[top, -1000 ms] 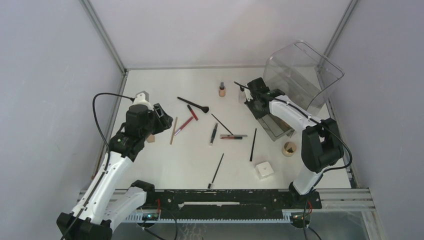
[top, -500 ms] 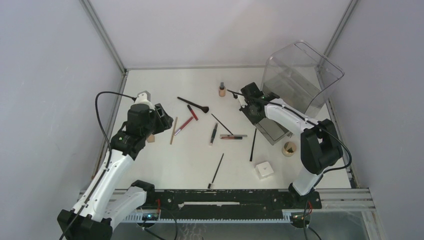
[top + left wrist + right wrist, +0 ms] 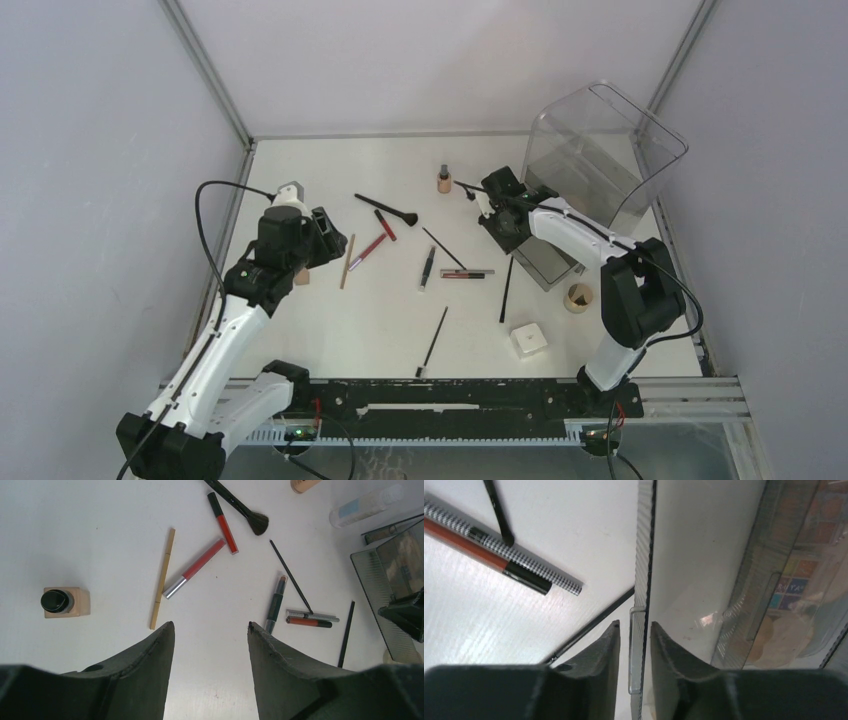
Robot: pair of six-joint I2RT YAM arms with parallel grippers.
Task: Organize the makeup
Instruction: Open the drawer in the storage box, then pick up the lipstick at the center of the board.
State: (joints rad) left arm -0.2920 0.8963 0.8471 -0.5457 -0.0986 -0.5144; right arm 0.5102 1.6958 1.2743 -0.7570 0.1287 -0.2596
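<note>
Letting go of the clear tray's (image 3: 548, 262) wall, centre right, the right gripper (image 3: 633, 626) has probably just repositioned it; the left gripper (image 3: 210, 630) hangs spread.

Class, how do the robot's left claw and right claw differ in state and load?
The left claw is partly open; the right claw is nearly shut. The left claw holds nothing over the table; the right claw straddles, without gripping, the clear organizer's wall. Both have two dark fingers.

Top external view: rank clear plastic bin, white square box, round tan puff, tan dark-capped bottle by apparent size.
1. clear plastic bin
2. white square box
3. round tan puff, barely smaller
4. tan dark-capped bottle
</note>
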